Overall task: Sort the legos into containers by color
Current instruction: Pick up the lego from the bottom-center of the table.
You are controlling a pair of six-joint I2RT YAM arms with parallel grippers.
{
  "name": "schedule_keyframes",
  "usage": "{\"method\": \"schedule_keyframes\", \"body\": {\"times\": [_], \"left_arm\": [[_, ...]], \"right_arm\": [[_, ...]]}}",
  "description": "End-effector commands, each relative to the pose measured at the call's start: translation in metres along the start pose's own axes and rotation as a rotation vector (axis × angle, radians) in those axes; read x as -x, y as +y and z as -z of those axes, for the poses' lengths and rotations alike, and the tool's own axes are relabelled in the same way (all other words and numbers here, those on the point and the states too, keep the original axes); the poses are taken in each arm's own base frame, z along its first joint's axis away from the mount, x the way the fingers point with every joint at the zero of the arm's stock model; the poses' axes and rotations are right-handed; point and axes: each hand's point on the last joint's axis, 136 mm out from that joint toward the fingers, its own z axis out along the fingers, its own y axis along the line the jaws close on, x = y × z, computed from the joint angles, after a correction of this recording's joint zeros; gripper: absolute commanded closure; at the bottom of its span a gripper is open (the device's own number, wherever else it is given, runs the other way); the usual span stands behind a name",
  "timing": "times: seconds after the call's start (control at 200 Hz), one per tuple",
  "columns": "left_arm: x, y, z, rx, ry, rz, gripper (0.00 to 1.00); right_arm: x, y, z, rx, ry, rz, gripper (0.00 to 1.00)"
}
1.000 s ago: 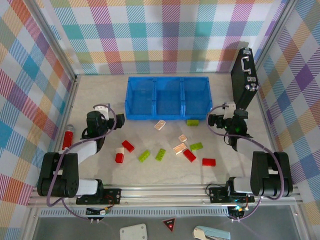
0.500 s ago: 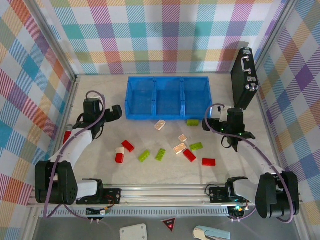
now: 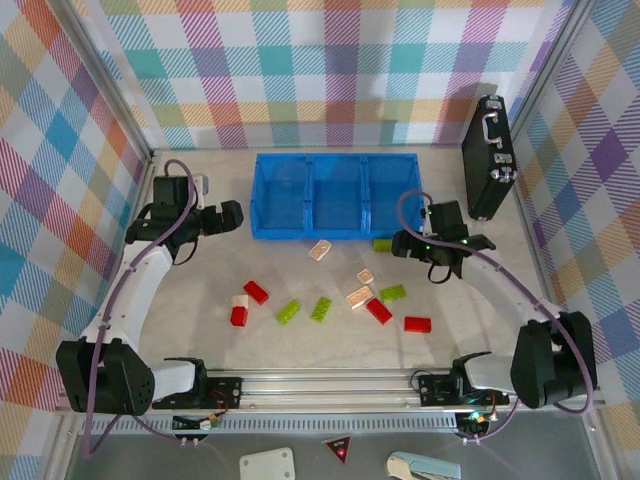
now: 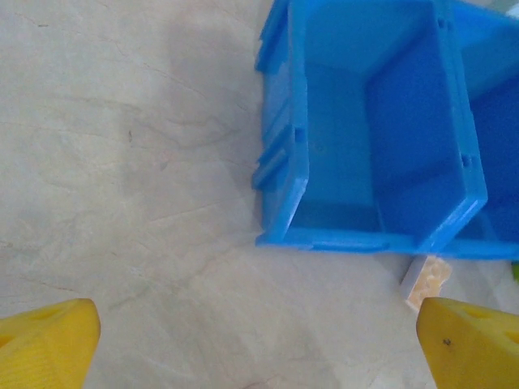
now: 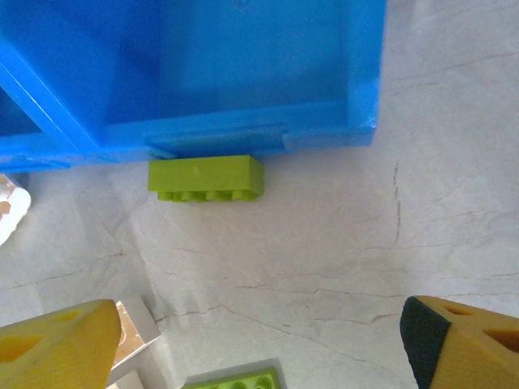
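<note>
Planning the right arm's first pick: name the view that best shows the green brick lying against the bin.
Right wrist: the green brick is large and sharp, against the blue bin. Top external shows it small.

Left gripper (image 4: 259, 348): two yellow fingertips (image 4: 46, 340) at the lower corners of the frame, set wide apart with bare table between them, holding nothing. Table (image 4: 130, 162): pale, marbled beige surface with faint veining, covering the left half and the lower strip. Blue bin (image 4: 280, 162): upper right, its ribbed end wall facing left; one oblong compartment seen from above, its far end cut off by the top edge, a second cut off by the right edge. Tan brick (image 4: 427, 279): lying just outside the bin's near wall, below the divider between the two compartments; whether it touches cannot be told. Lime-green sliver (image 4: 516, 271): at the right edge, too little to identify.
</note>
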Motion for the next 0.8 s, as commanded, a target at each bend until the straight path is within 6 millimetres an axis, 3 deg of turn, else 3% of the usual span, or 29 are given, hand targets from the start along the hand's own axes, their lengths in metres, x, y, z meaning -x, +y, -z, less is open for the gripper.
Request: {"method": "schedule_keyframes", "body": {"times": [0.0, 0.18, 0.345, 0.545, 0.795], "left_arm": [[-0.023, 0.003, -0.002, -0.005, 0.05, -0.098, 0.0], [-0.025, 0.005, -0.006, -0.004, 0.06, -0.095, 0.0], [-0.023, 0.004, -0.004, -0.012, 0.048, -0.088, 0.0], [-0.02, 0.008, 0.002, 0.013, 0.02, -0.092, 0.0], [-0.016, 0.009, 0.008, 0.021, -0.008, -0.097, 0.0]], "right_arm": [[-0.007, 0.008, -0.004, -0.035, 0.064, -0.002, 0.1], [-0.01, 0.03, -0.015, -0.048, 0.109, 0.058, 0.11], [-0.022, 0.036, -0.016, -0.098, 0.164, 0.064, 0.12], [-0.058, 0.046, -0.009, -0.1, 0.271, 0.117, 0.13], [-0.113, 0.049, 0.006, -0.078, 0.414, 0.175, 0.25]]}}
